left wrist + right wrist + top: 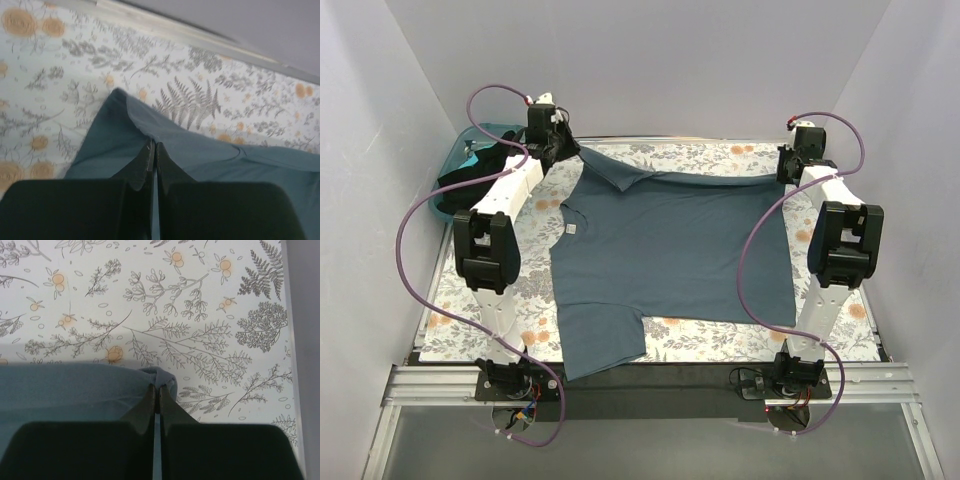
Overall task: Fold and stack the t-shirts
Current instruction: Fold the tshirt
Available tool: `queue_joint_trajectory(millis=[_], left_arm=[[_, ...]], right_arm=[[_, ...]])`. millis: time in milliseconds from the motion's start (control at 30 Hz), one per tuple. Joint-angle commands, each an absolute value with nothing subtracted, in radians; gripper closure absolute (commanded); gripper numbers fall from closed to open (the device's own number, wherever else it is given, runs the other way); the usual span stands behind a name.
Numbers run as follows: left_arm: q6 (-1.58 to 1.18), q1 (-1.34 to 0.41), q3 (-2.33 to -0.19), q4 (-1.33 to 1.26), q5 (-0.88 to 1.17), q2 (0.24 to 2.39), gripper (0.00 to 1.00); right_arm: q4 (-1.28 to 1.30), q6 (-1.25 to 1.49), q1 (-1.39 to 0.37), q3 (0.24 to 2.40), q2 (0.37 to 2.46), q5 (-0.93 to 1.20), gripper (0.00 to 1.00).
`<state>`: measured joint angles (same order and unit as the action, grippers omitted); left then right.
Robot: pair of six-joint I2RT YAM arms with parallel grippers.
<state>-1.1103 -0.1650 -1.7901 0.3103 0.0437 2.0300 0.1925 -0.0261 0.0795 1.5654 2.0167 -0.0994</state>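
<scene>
Pinched shut on cloth, my left gripper (152, 147) holds the far sleeve and my right gripper (156, 387) the far hem corner of the slate blue-grey t-shirt (670, 250), which lies spread across the middle of the floral table cover (720, 340). To fold well, I judge both corners should rise evenly and travel toward me together, keeping the edge between them taut. Side walls (380, 200) stand close beyond each arm, and the teal basket (485, 130) holding the black t-shirt (470, 175) sits just beside the left gripper, so open room lies nearward.
</scene>
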Motion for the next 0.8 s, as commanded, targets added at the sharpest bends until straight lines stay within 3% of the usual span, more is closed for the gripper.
queue_joint_trajectory(millis=[0, 500, 767], left_arm=[[-1.135, -0.161, -1.746, 0.4, 0.018, 1.945, 1.0], [-1.302, -0.161, -1.582, 0.525, 0.126, 1.689, 1.0], [-1.377, -0.161, -1.364, 0.534, 0.164, 1.543, 1.0]], right_arm=[[0.255, -0.034, 0.087, 1.577, 1.945, -0.092, 0.99], [0.423, -0.014, 0.086, 1.582, 1.893, -0.113, 0.99], [0.457, -0.006, 0.086, 1.572, 1.873, -0.143, 0.99]])
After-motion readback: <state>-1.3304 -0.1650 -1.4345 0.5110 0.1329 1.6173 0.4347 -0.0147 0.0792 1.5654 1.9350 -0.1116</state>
